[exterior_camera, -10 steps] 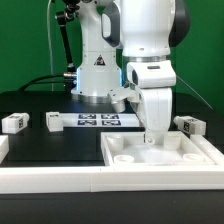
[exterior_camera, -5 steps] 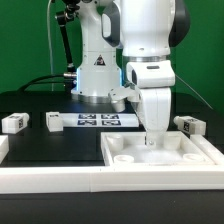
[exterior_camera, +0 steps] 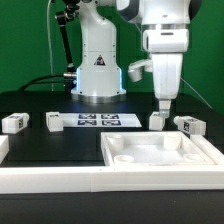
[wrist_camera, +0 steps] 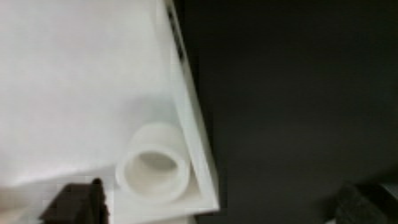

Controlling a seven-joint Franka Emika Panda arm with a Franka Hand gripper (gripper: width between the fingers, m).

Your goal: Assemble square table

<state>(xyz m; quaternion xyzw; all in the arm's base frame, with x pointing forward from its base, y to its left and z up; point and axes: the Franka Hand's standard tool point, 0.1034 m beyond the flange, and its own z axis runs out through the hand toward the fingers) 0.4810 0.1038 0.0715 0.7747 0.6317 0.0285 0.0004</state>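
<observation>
The square table's white slab (exterior_camera: pixel 150 152) lies rim up at the exterior view's right, with round sockets in its corners. My gripper (exterior_camera: pixel 163 103) hangs open above the slab's back edge, holding nothing. A small white leg (exterior_camera: pixel 157 119) lies just below it, behind the rim. Another leg (exterior_camera: pixel 190 125) lies further right, and two more legs (exterior_camera: pixel 13 123) (exterior_camera: pixel 52 121) lie at the left. In the wrist view the slab (wrist_camera: pixel 80 80) fills one side, with a corner socket (wrist_camera: pixel 155 172). The gripper (wrist_camera: pixel 221 205) straddles that corner, and a dark fingertip (wrist_camera: pixel 75 203) shows at the frame's edge.
The marker board (exterior_camera: pixel 98 121) lies flat in front of the robot base (exterior_camera: pixel 97 70). A long white border rail (exterior_camera: pixel 90 181) runs along the table's front edge. The black table (wrist_camera: pixel 294 90) shows beside the slab.
The gripper has opened, risen from the slab's back rim and shifted to the exterior view's right. The leg behind the rim has come into sight. The slab has not moved.
</observation>
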